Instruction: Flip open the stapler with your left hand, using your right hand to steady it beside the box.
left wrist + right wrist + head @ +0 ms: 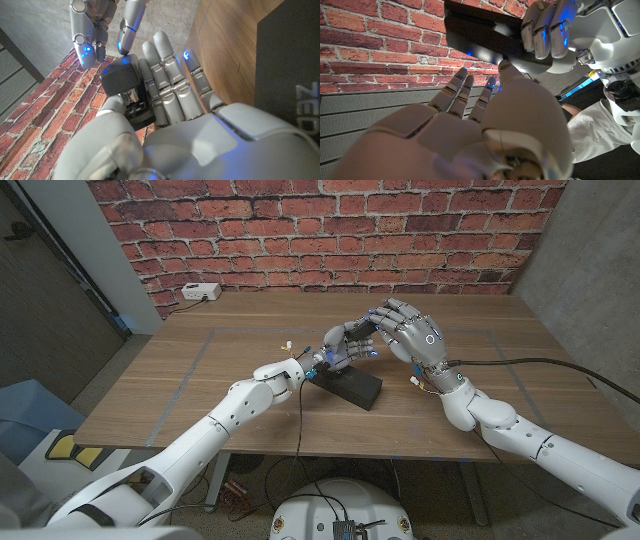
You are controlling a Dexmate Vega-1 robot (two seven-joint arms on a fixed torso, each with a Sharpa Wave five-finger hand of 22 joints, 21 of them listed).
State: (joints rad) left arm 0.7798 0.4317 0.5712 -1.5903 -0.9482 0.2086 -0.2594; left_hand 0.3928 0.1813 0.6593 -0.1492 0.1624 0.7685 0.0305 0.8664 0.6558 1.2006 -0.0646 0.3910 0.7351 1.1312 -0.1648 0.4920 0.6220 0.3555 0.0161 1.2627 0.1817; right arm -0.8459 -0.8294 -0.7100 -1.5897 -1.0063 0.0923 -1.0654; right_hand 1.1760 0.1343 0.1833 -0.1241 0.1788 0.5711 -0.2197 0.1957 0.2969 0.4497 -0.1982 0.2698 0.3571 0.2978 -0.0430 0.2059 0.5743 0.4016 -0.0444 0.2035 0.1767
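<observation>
Head view: left hand (342,346) grips the stapler (330,356), lifted just above the black box (350,386), which lies near the desk (200,380) middle, toward the front edge. Right hand (408,330) hovers close beside it, fingers spread and curved toward the stapler; whether the tips touch it I cannot tell from here. White power strip (200,292) at the back left corner. Red brick wall (330,230) behind, grey panels at the sides, tape lines on the wood.

Left wrist view: the left hand's fingers (170,75) stretch out along one side of the stapler (122,82), thumb on the other, firm hold. Right-hand fingertips (82,42) sit at the stapler's far end, one apparently touching. Box (290,75) lies beside, on the wood.

Right wrist view: right hand (470,125) fingers extended, apart, holding nothing. Left hand (555,30) clamps the dark stapler (480,30).

Judgement: flip underway. To do well, the right fingertips should pin the base while the left peels the top arm up slowly; a loose pinch risks the stapler twisting out.
</observation>
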